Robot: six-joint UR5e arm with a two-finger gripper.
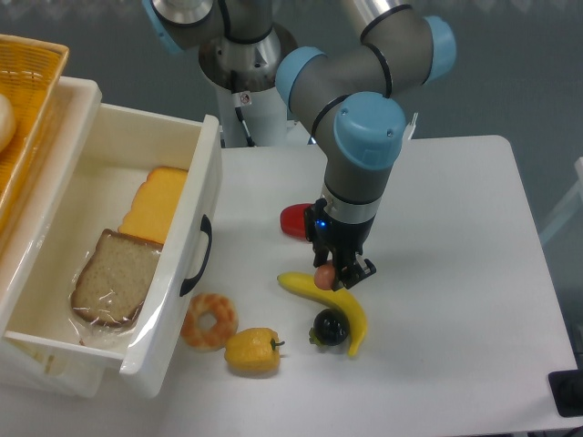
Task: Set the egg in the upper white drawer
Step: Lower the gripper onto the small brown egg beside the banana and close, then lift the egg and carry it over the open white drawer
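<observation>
— Egg (324, 276) first: where is it?
— Between the fingers of the gripper (333, 276), which are closed onto it, right at the banana (330, 301) on the table (455, 273) in the picture. Whether it is lifted clear of the banana, I cannot tell.
— And the upper white drawer (205, 196)?
— Pulled open at the left, well apart from the egg. A slice of bread (114, 278) and a cheese slice (155, 205) lie inside.
— What else lies near?
— A dark fruit (329, 327) touches the banana; a red pepper (296, 219) sits behind the gripper. A doughnut (209, 320) and a yellow pepper (252, 350) lie by the drawer front, and a wicker basket (27, 109) stands at the far left.
</observation>
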